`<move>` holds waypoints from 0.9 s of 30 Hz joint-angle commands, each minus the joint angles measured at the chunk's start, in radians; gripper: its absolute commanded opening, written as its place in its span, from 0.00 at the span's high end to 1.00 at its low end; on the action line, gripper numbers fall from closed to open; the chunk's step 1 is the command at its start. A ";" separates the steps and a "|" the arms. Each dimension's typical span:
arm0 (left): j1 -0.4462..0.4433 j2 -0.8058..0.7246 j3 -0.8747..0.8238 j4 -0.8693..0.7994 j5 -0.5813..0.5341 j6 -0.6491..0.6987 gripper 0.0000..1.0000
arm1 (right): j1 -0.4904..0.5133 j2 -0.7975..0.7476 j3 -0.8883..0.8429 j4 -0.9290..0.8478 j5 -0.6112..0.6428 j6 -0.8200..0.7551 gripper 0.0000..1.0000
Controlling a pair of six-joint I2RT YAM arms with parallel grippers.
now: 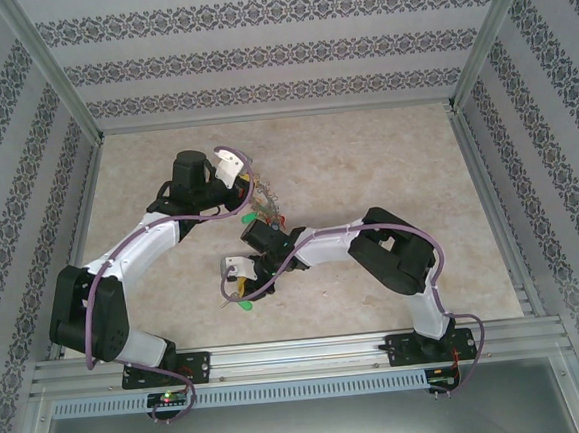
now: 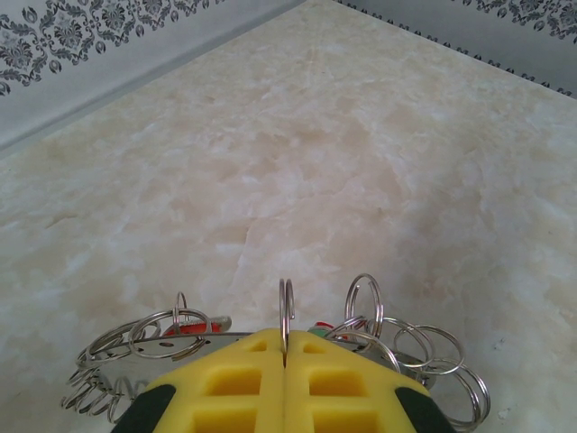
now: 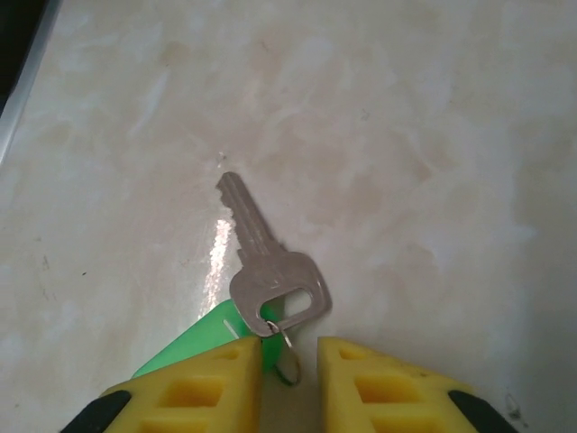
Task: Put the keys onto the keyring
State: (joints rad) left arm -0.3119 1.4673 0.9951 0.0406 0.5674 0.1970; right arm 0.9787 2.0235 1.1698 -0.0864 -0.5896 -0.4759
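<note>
The keyring point(image 2: 171, 347) is a grey metal band fringed with several small split rings, and it hangs from my left gripper point(image 2: 285, 347). That gripper is shut on one small ring point(image 2: 286, 311), which stands upright between its yellow pads. In the top view the left gripper point(image 1: 251, 185) holds the keyring point(image 1: 266, 203) above mid-table. A silver key point(image 3: 266, 262) with a green tag point(image 3: 194, 347) lies flat on the table. My right gripper point(image 3: 288, 361) is open just behind the key. The key's small ring point(image 3: 288, 361) sits in the gap between the fingers. In the top view the right gripper point(image 1: 238, 293) is low over the green tag point(image 1: 244, 306).
A red tag point(image 2: 185, 327) and a green one point(image 2: 317, 327) peek out among the keyring's small rings. The tabletop is pale marble point(image 1: 365, 160). Patterned walls and metal posts point(image 1: 58, 84) enclose it. The two arms come close together near mid-table.
</note>
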 commanded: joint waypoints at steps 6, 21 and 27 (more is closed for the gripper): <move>0.013 -0.046 0.006 0.021 0.018 -0.012 1.00 | 0.000 -0.007 -0.002 -0.027 -0.041 -0.012 0.89; 0.009 -0.085 -0.045 0.036 0.151 0.014 1.00 | -0.086 -0.426 -0.401 0.159 0.161 0.241 0.99; -0.005 -0.078 -0.048 0.018 0.190 0.026 1.00 | -0.146 -0.665 -0.659 0.234 0.294 0.451 1.00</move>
State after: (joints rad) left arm -0.3130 1.4189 0.9459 0.0292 0.6979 0.2020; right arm 0.8562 1.4120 0.5797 0.0948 -0.3859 -0.1699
